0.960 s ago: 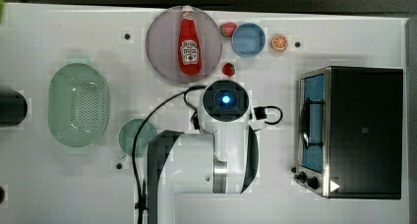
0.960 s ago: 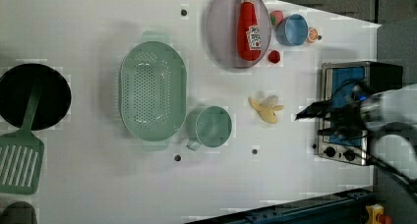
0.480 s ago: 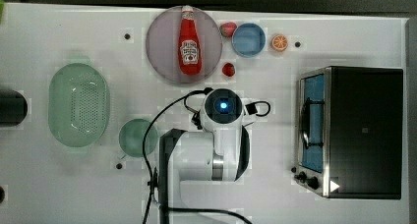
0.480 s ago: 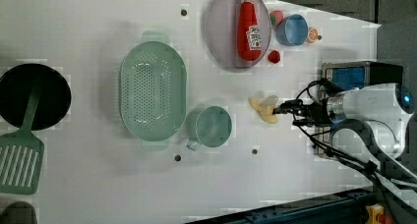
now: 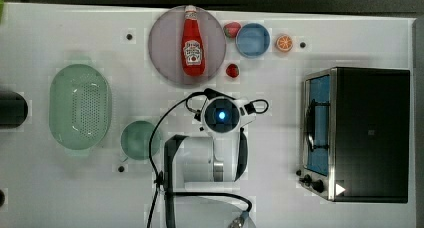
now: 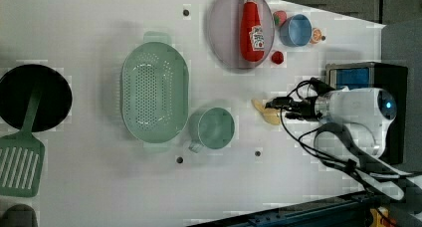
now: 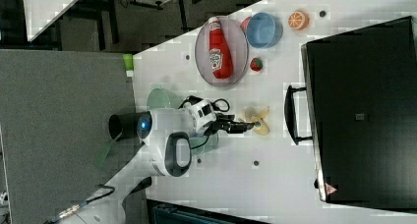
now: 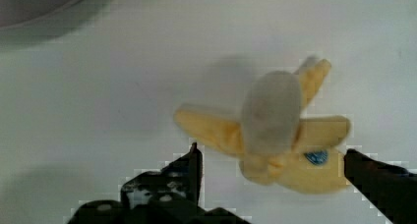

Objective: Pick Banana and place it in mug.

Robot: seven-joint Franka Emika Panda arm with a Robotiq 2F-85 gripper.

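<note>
Your gripper [image 8: 270, 170] was spread wide, a finger either side of the banana [image 8: 275, 135], which lay on the table at the mug's [image 6: 213, 129] three o'clock in the left view. You needed to drop lower, then pinch its thick base.

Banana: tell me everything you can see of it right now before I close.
The banana is a yellow toy-like, half-peeled fruit: pale core, peel flaps splayed outward, a small blue sticker on one flap. It lies flat on the white table, between the mug and the toaster oven. The open gripper straddles it, its fingers either side, not visibly touching.
</note>
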